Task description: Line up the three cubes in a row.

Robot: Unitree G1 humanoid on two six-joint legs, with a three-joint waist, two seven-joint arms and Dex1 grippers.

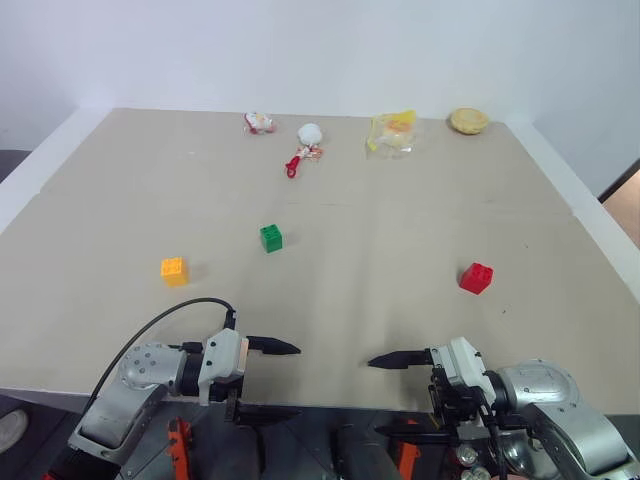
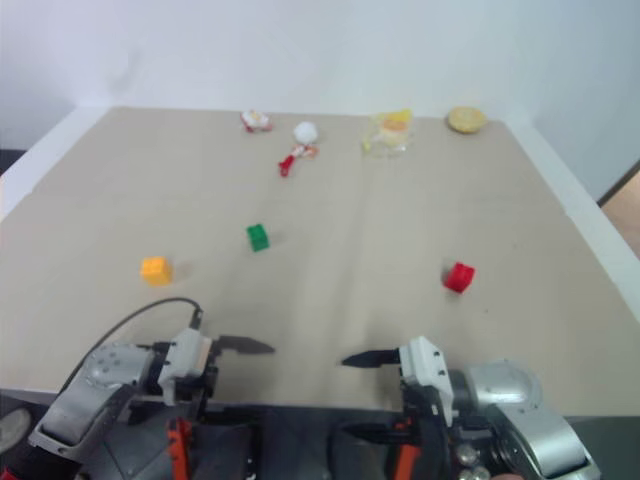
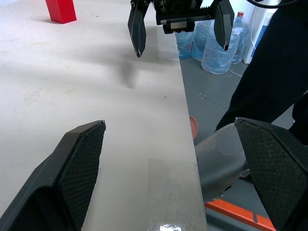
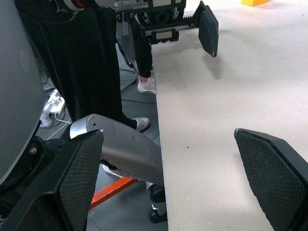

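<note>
Red cube [image 1: 476, 277], green cube [image 1: 271, 238] and yellow-orange cube [image 1: 174, 270] lie scattered; my left gripper [image 1: 272, 380] and right gripper [image 1: 397, 392] hang spread wide, empty.

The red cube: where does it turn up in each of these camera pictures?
Left eye view: red cube, right of centre on the table.
Right eye view: same spot, right of centre.
Left wrist view: by the top edge, beyond the right gripper.
Right wrist view: not in it.
Shared landmark: the table's near edge.
</note>
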